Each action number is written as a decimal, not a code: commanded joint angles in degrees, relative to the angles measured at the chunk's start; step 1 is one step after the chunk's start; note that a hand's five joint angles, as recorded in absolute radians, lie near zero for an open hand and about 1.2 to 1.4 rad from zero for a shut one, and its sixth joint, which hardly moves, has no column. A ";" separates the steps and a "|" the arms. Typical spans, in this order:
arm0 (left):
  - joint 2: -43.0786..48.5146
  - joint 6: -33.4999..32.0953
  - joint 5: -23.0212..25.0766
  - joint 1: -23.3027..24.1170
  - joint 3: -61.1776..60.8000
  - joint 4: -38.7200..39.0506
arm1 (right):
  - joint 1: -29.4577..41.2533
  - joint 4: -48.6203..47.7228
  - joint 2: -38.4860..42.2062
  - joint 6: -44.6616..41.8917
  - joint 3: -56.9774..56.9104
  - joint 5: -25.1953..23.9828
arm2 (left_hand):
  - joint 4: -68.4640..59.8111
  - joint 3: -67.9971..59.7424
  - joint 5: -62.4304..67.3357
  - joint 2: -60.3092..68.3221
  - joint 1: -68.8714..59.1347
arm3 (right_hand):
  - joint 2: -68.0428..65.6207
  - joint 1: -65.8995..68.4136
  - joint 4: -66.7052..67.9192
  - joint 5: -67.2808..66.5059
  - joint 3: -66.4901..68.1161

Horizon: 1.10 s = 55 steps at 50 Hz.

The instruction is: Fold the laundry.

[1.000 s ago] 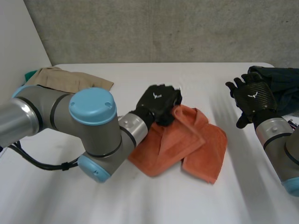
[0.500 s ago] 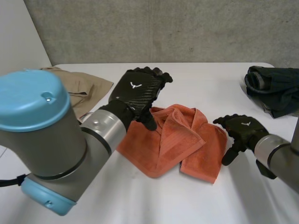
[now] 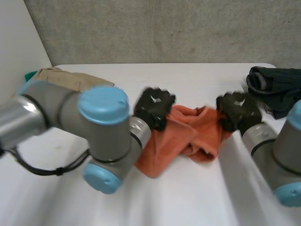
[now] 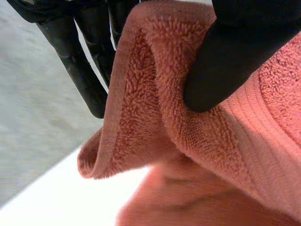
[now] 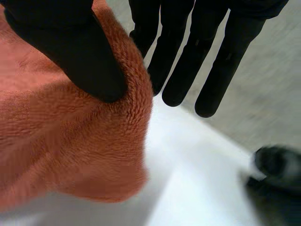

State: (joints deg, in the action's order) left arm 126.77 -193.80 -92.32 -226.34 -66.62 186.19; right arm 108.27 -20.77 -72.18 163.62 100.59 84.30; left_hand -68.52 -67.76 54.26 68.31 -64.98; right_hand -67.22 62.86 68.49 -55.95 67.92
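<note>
left hand (image 3: 154, 107) and right hand (image 3: 239, 111) pinch the orange towel (image 3: 184, 133)

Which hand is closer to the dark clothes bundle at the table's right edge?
Right. The right hand pinches the orange towel at its edge nearest the dark clothes bundle, a short gap away; the left hand pinches the towel's opposite edge, the towel lying between.

We read no words or numbers. One small white emblem (image 3: 155, 98) sits on the back of the left hand (image 3: 151, 109), at the orange towel (image 3: 188, 134) edge, too blurred to decipher.
</note>
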 commanded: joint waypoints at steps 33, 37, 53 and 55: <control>-8.83 -20.66 10.58 -19.06 11.87 30.44 | -4.12 -7.41 7.58 -14.21 -44.16 5.96 | -11.48 -12.24 15.74 11.69 -15.02 | -12.78 17.14 11.51 -14.05 12.08; -9.44 -18.46 11.99 -18.09 7.31 32.30 | -3.77 -10.52 7.58 -14.03 -43.46 6.58 | -11.48 -12.24 15.74 11.69 -15.02 | -12.78 17.14 11.51 -14.05 12.08; -29.21 -15.47 12.96 -17.73 -26.18 31.69 | -3.42 4.59 3.46 -13.15 -32.03 6.14 | -11.48 -12.24 15.74 11.69 -15.02 | -12.78 17.14 11.51 -14.05 12.08; -31.23 -14.59 13.40 -17.30 -28.82 31.69 | -3.33 6.62 2.04 -13.06 -31.94 6.22 | -11.48 -12.24 15.74 11.69 -15.02 | -12.78 17.14 11.51 -14.05 12.08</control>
State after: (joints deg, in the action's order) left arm 101.84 -209.52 -79.62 -244.28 -87.60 217.89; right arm 104.85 -19.67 -66.54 150.40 67.21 90.29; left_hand -68.79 -68.45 54.26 68.74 -64.98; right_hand -67.42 63.55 68.74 -57.60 68.22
